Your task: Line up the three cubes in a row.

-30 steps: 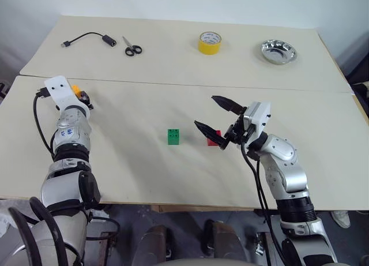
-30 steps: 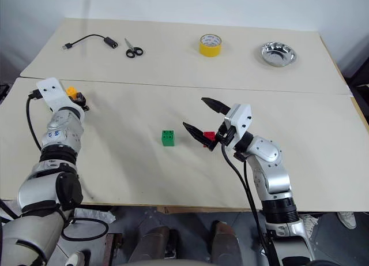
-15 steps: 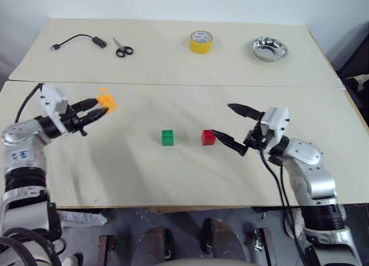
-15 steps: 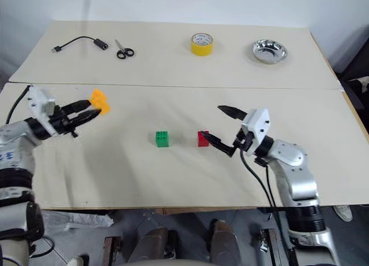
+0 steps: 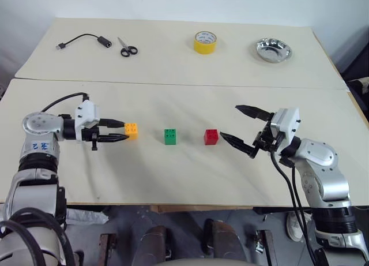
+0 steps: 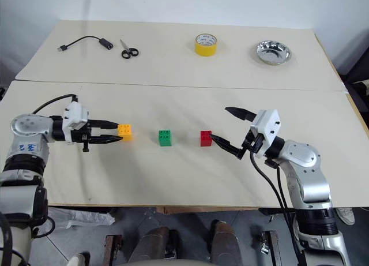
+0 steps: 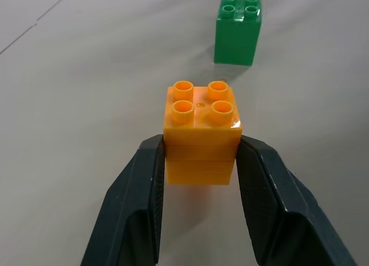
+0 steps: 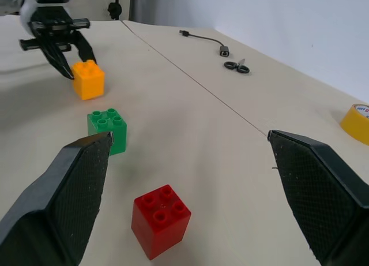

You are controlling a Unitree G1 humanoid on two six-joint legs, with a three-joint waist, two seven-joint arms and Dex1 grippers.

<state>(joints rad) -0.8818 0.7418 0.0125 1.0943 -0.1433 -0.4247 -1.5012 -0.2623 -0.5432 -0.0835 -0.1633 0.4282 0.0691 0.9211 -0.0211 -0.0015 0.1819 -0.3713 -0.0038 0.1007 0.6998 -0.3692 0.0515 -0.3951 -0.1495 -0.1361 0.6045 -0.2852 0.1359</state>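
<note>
Pinching the orange-yellow cube [image 7: 202,133], left fingers [image 7: 135,214] grip its sides; right fingers [image 8: 75,197] spread wide

cubes [image 5: 169,134]: three in a row, left to right on table [image 5: 173,173] | tape roll [image 5: 206,42]: far behind

Along the far side of the beige table [image 5: 173,58] lie a black cable [image 5: 83,40], black-handled scissors [image 5: 127,47], a yellow tape roll [image 5: 206,42] and a small steel bowl [image 5: 274,49], well apart.
</note>
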